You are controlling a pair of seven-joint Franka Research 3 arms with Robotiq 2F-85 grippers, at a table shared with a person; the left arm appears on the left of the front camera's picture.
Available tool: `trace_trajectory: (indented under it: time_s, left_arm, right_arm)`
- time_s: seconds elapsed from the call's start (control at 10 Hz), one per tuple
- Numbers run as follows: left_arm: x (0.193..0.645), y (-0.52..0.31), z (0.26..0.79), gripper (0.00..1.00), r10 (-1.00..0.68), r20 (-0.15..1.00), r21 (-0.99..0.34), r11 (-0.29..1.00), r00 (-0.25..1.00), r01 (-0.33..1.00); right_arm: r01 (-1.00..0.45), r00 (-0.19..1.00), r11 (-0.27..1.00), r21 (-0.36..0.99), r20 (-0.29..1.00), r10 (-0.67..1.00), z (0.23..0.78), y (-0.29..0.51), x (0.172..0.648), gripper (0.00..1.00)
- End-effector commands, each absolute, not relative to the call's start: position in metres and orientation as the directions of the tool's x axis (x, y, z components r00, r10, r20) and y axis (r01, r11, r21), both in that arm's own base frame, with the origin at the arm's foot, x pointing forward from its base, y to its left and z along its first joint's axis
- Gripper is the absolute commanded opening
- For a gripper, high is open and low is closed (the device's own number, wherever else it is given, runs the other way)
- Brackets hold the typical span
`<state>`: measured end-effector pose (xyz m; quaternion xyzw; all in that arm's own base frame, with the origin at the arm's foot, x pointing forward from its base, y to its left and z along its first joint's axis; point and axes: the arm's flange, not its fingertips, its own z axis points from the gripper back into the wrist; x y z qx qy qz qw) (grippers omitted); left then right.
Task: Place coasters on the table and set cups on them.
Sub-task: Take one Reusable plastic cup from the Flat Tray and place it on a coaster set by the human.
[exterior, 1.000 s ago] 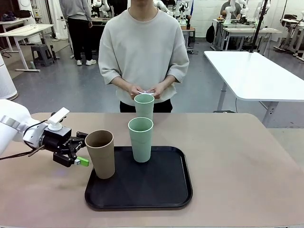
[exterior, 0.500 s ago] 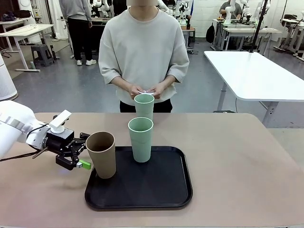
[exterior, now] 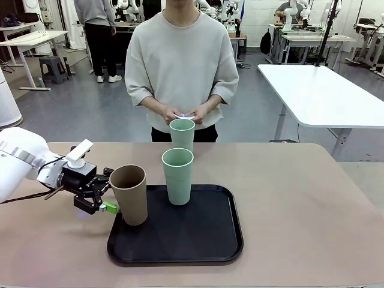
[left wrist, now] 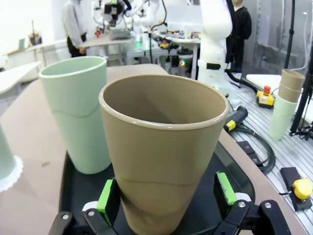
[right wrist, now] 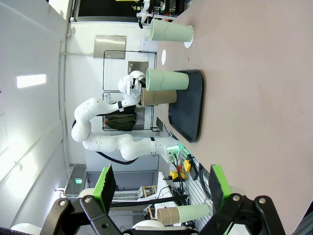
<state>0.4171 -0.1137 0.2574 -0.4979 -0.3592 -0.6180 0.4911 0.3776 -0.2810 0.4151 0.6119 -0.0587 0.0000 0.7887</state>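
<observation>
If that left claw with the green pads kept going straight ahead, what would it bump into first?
The tan-brown tapered matte cup: it stands between the left gripper's open jaws, so the gripper's base would likely touch it almost at once.

I count three cups at the tan table, besides a stack of cups off to the side: two mint green, the near green cup (exterior: 177, 177) and the far green cup (exterior: 182, 133), and one tan-brown cup (exterior: 128, 194). There is one black tray (exterior: 204, 240) and one tan table (exterior: 300, 198). One lacy coaster (left wrist: 14, 174) peeks out by a green cup. The person (exterior: 180, 60) holds white paper (exterior: 185, 114) whose pieces I can't count. There are two grippers, the left gripper (exterior: 109, 189) and the right gripper (right wrist: 161, 188).
</observation>
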Motion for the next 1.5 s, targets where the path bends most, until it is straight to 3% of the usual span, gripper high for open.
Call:
trace_trajectory:
  time_s: [0.0,1.4]
  left_arm:
    - [0.423,-0.123,0.253,1.00,-0.241,0.970,-0.025,-0.271,-0.042,0.962]
    - [0.438,-0.151,0.247,1.00,-0.234,0.972,-0.074,-0.258,0.012,0.963]
  right_arm:
    - [-0.074,0.991,0.247,0.966,0.098,-0.086,0.415,-0.281,0.380,1.00]
    - [-0.074,0.991,0.247,0.966,0.098,-0.086,0.415,-0.281,0.380,1.00]
